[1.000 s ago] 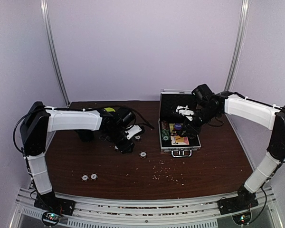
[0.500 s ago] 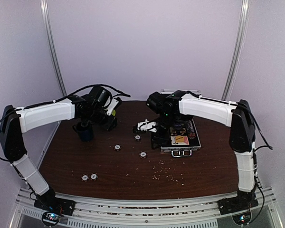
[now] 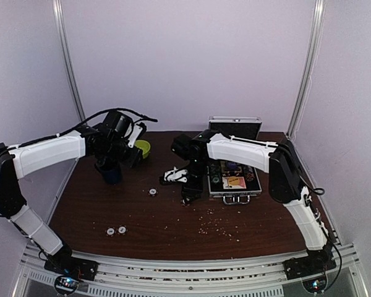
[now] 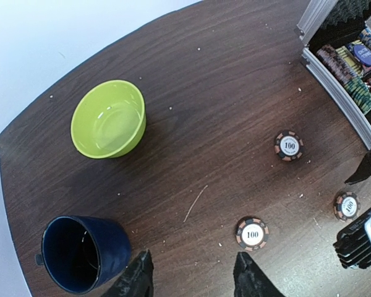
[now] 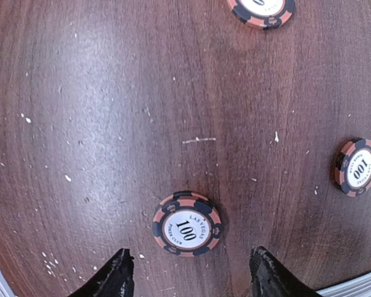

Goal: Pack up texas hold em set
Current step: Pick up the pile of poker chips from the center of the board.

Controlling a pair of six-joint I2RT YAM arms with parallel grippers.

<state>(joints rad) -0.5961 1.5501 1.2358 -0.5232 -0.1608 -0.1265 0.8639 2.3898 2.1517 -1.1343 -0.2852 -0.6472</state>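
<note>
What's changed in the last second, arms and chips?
The right gripper swung left out of the case and now hovers open over a loose chip. The left gripper pulled back from the chips toward the mug and bowl, holding nothing. Case, mug, bowl and the two front chips stayed put.

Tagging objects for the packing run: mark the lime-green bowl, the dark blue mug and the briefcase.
lime-green bowl (image 4: 108, 120), left wrist view, inner floor.
dark blue mug (image 4: 114, 252), left wrist view, outer wall.
briefcase (image 3: 235, 130), top external view, raised lid.
</note>
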